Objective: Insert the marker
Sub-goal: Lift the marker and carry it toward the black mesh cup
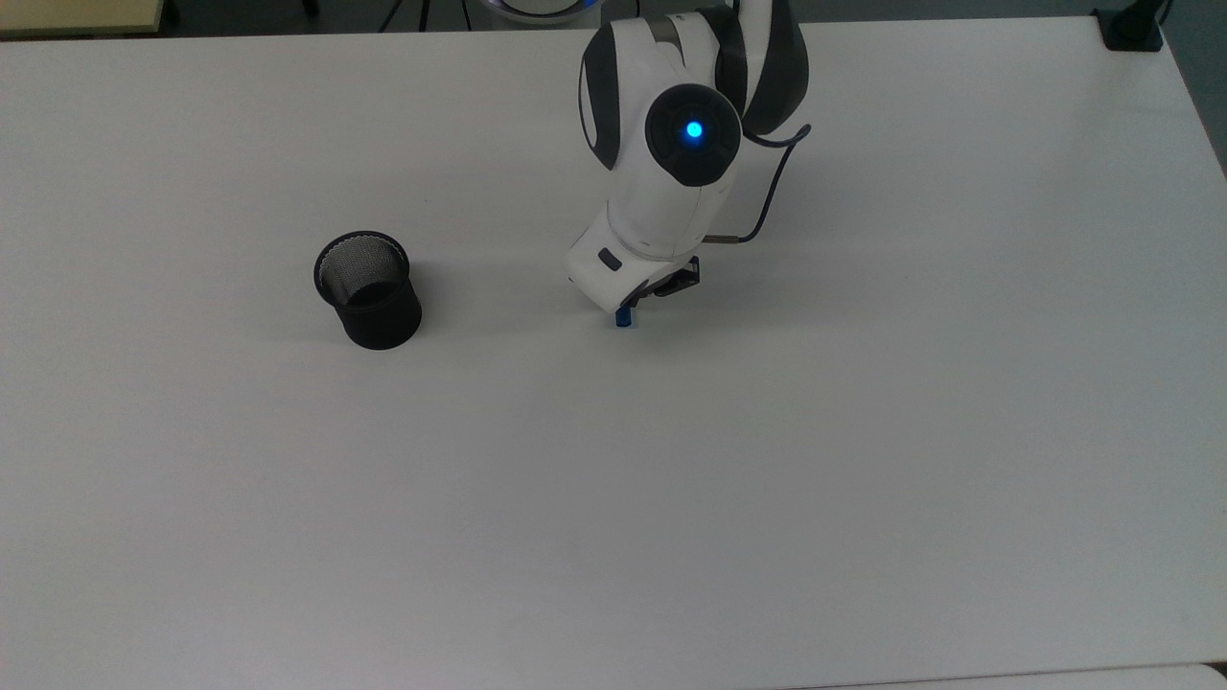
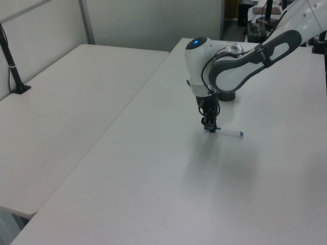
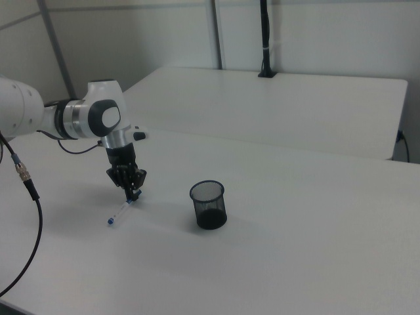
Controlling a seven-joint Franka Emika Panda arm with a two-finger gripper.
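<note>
The slim white-barrelled marker with a blue cap [image 2: 225, 132] lies flat on the plain white table [image 1: 671, 498], well apart from the black wire-mesh cup [image 1: 368, 288] that stands upright with its mouth open. In the left view the marker's long axis runs nearly level across the picture, dipping slightly toward the left view's right, with the capped end under the claw at the left view's left and the small blue tip [image 2: 241, 135] pointing to the left view's right. In the right view the same marker [image 3: 122, 211] slants from the claw down toward the right view's lower left, its small blue end farthest from the cup [image 3: 209, 205]. In the top view a short stub of the blue cap [image 1: 623, 317] pokes out from under the white and dark grey robot arm [image 1: 671, 163], which carries a round black disc with a glowing blue light. The black two-finger gripper [image 2: 210, 125] points straight down with its fingers drawn close together around the capped end of the marker, down at the table surface; whether they actually press on it cannot be told. No brand, label or lettering can be read on the marker, the cup or the arm.
</note>
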